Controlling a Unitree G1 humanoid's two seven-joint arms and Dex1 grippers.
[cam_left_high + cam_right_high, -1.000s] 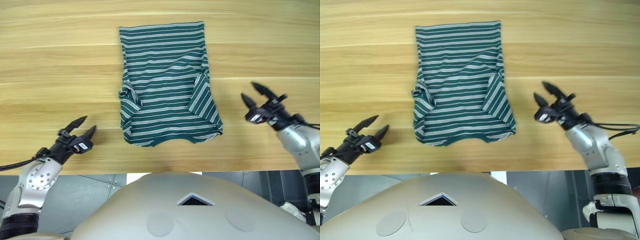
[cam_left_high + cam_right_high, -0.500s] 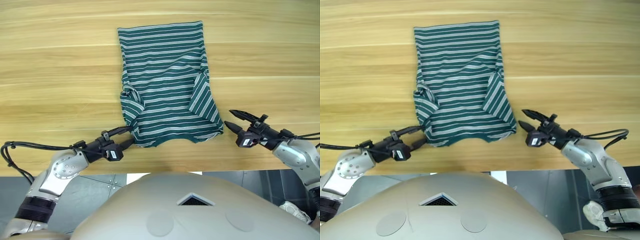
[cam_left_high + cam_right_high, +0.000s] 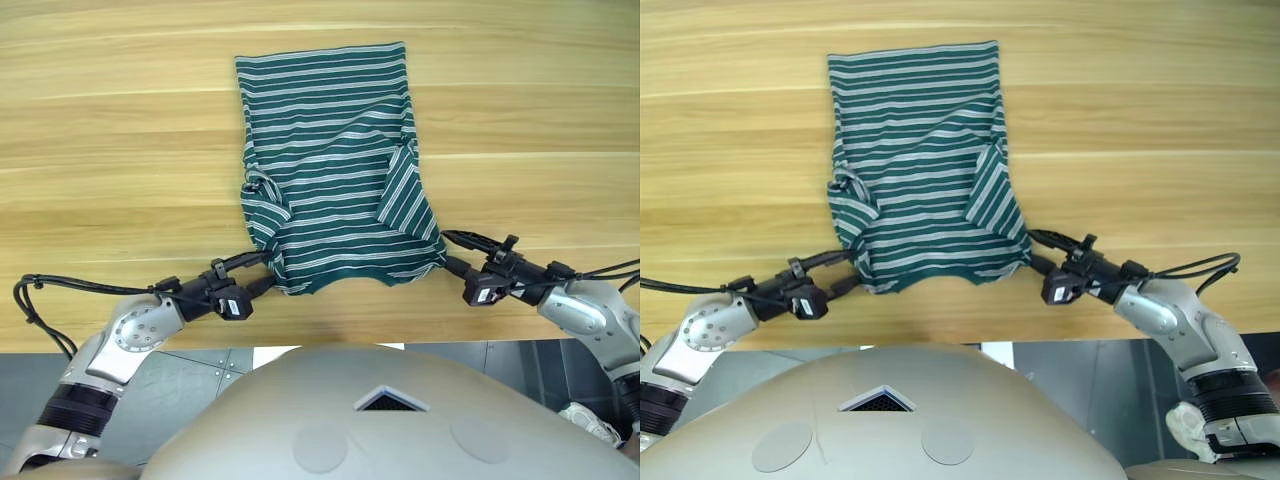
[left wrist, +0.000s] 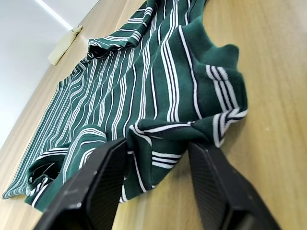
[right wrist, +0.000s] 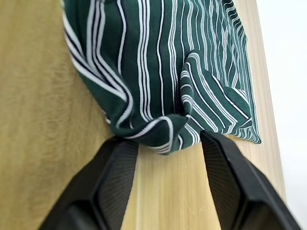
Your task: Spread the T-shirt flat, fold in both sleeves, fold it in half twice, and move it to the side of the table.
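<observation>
On the table (image 3: 100,150) the T-shirt (image 3: 330,170) lies with its long axis from the near edge toward the far edge. The left gripper (image 3: 264,270) and right gripper (image 3: 447,250) are open, each with one near T-shirt corner between its fingers, not yet pinched.

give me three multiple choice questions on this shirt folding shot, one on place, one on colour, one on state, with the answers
1. Where are the left hand and right hand?
A) at the near corners of the T-shirt
B) at its far edge
C) raised above its middle

2. What colour is the T-shirt?
A) plain red
B) dark green with pale stripes
C) yellow with dots

3. How do the sleeves lie?
A) spread out sideways
B) rolled into balls
C) folded in over the body

Answers:
1 A, each hand's open fingers straddle a near corner.
2 B, the stripes show across the whole cloth.
3 C, both sleeves lie within the shirt's outline.
</observation>
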